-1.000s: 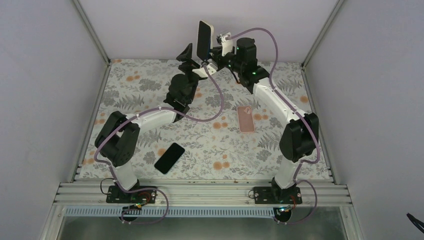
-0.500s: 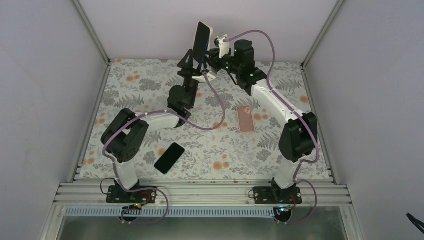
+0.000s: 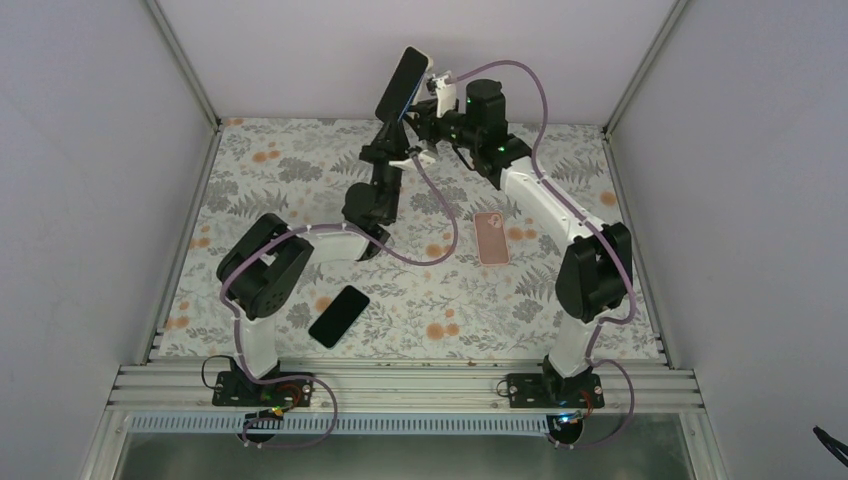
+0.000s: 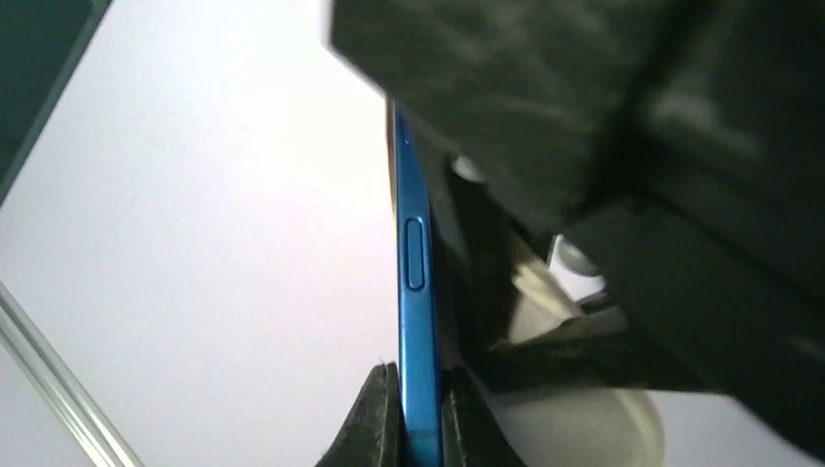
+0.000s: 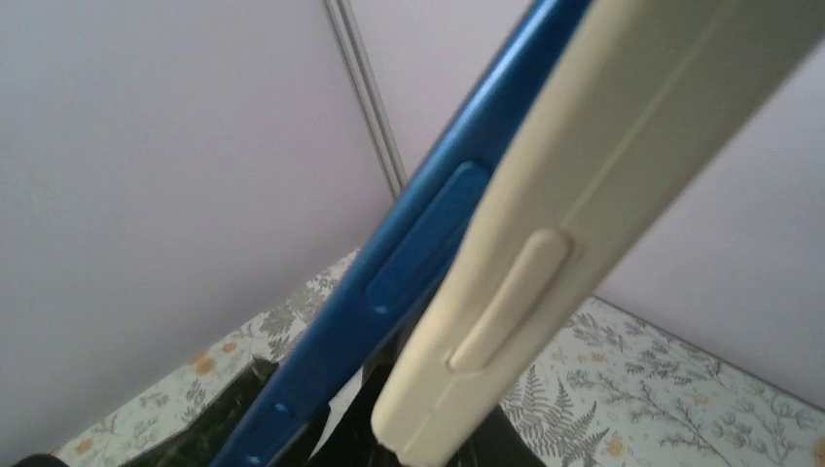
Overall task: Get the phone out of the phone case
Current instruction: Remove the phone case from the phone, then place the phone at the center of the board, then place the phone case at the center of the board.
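Black fingers of the left gripper point(image 4: 416, 413) now pinch the lower edge of the blue phone point(image 4: 413, 253), one finger on each face. A second ago this gripper stood wide open just beside the handset; since then it has come in and shut on it. The phone has tilted over toward the right as well.

The right gripper point(image 3: 422, 106) is shut on the cream phone case point(image 5: 545, 185) and holds the assembly raised above the far end of the tabletop point(image 3: 270, 170), near the back wall.

Right wrist view: the blue edge and the cream rim run side by side with a narrow wedge of gap between them, so the phone looks part-way lifted from the case along that side. How far it is seated at the hidden end cannot be told.

Judgement: each arm has its own half, so the separating pull can begin. The risk is the thin edge slipping from the pinch.

A pink phone case point(image 3: 490, 238) and a black phone point(image 3: 339, 315) lie flat on the tabletop, well apart.
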